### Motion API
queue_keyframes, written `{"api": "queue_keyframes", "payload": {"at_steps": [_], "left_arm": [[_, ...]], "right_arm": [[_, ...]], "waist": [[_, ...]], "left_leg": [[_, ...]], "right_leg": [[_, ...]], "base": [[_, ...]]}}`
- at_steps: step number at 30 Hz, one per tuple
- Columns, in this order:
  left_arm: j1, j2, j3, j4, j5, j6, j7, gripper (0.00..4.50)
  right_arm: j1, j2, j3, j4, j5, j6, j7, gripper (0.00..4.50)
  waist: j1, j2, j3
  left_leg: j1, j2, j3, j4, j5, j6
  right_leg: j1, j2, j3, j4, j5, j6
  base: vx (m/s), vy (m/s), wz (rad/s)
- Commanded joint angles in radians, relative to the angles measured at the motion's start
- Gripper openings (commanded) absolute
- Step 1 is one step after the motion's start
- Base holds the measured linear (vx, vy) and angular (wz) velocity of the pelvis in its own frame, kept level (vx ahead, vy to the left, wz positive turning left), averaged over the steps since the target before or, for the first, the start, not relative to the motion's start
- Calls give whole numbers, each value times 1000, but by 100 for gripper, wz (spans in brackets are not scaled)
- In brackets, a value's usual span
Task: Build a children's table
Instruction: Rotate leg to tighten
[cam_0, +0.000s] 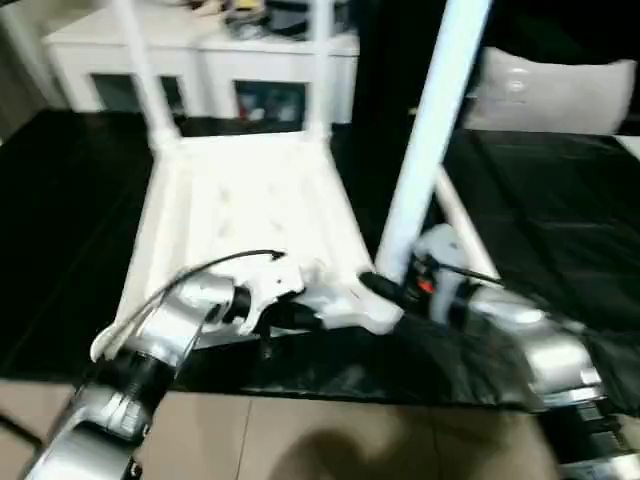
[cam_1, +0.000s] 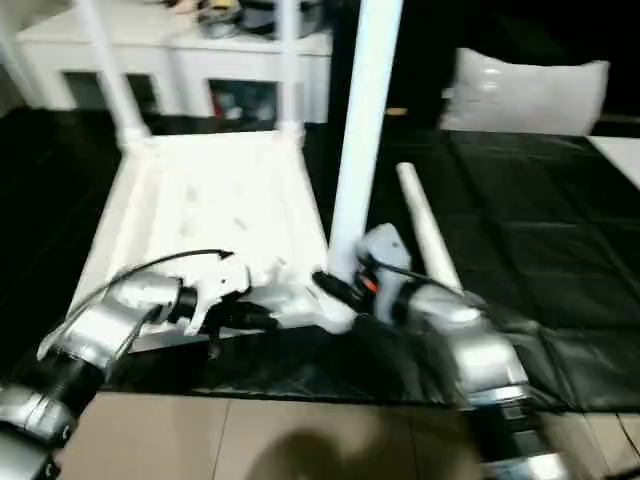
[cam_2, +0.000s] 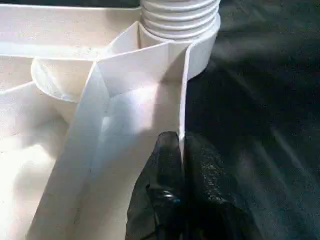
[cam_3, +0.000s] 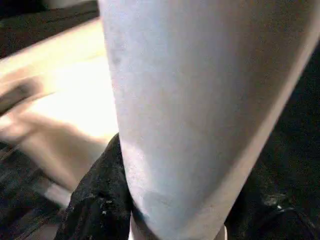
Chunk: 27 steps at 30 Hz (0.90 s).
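While the upturned children's table lies on the black tabletop, the left claw pinches its near rim to steady it. The right claw, half-spread, grips the upright leg at the near-right corner socket, apparently to screw it in.

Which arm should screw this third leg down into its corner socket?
Right. The right gripper already clasps the upright leg just above the near-right corner socket. The left gripper is shut on the tabletop rim, steadying it.
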<state>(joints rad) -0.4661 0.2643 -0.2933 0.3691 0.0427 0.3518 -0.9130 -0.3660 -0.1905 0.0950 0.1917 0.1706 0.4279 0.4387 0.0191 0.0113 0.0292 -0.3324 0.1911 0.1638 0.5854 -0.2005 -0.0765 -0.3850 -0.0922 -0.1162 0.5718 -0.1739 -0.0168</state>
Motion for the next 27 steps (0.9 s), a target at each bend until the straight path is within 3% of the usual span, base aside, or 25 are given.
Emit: {"api": "queue_keyframes", "payload": {"at_steps": [1,3,5,6,7,8,10,12,16,19,20,22,25,27], "left_arm": [[-10,-116,63,-61,-12,81,211,0],[-14,-137,70,-59,-5,91,246,0],[-13,-159,30,-71,34,93,264,0],[-13,-157,-1,-75,61,94,258,0],[-11,-154,-27,-87,82,105,258,0],[-11,-154,-28,-90,83,109,260,0],[-9,-144,-26,-112,88,142,270,0],[-7,-134,-24,-123,92,158,274,0],[-1,-122,-34,-124,95,164,274,0],[3,-117,-39,-129,96,171,265,0],[5,-114,-42,-131,97,173,260,0],[5,-104,-43,-127,98,170,256,0],[2,-92,-43,-120,100,163,253,0],[-4,-68,-41,-97,105,135,247,0]], "right_arm": [[-21,51,3,184,-59,62,-157,190],[-36,63,-9,210,-57,62,-183,190],[-81,89,-30,265,-57,60,-234,190],[-106,100,-35,294,-59,57,-249,190],[-126,111,-39,315,-65,58,-263,190],[-129,113,-39,318,-66,58,-265,190],[-150,126,-43,343,-78,59,-280,190],[-160,131,-46,357,-82,58,-286,190],[-168,136,-54,387,-70,56,-272,190],[-173,136,-53,402,-65,41,-253,190],[-175,132,-45,408,-73,27,-245,225],[-176,123,-35,414,-86,-1,-234,225],[-174,119,-45,401,-80,-1,-230,266],[-163,99,-35,359,-90,-4,-214,281]], "waist": [[-16,12,-22],[-32,7,-22],[-34,10,-22],[-34,-3,-23],[-34,7,-21],[-36,10,-22],[-37,8,-24],[-38,6,-26],[-32,5,-27],[-33,5,-26],[-34,4,-26],[-34,5,-26],[-31,4,-28],[-26,-3,-32]], "left_leg": [[-4,35,-39,-91,-521,-28],[1,31,-42,-88,-544,-14],[-1,26,-36,-88,-507,7],[-1,24,-35,-87,-493,13],[-1,24,-36,-88,-476,16],[-10,26,-38,-92,-469,11],[-10,29,-38,-95,-470,5],[-22,31,-39,-98,-448,4],[-18,31,-30,-96,-408,9],[-15,31,-28,-95,-409,10],[-15,31,-28,-96,-409,11],[-16,31,-29,-96,-411,10],[-14,33,-27,-96,-393,11],[-14,33,-22,-93,-361,17]], "right_leg": [[25,-60,15,-116,-655,-11],[30,-61,4,-128,-630,-7],[27,-67,13,-133,-614,-18],[25,-68,15,-134,-621,-18],[23,-71,19,-132,-634,-24],[30,-71,21,-128,-612,-24],[28,-69,25,-124,-584,-34],[36,-71,30,-113,-539,-51],[31,-70,41,-106,-484,-88],[30,-69,41,-107,-490,-92],[31,-69,40,-107,-492,-92],[33,-69,40,-106,-492,-90],[33,-67,44,-101,-458,-108],[32,-67,48,-98,-417,-121]], "base": [[-22,55,-11],[-26,62,-8],[-4,26,-2],[0,0,0],[0,0,0],[0,0,0],[0,0,0],[0,0,0],[0,0,0],[0,0,0],[0,0,0],[0,0,0],[0,0,0],[0,0,0]]}}
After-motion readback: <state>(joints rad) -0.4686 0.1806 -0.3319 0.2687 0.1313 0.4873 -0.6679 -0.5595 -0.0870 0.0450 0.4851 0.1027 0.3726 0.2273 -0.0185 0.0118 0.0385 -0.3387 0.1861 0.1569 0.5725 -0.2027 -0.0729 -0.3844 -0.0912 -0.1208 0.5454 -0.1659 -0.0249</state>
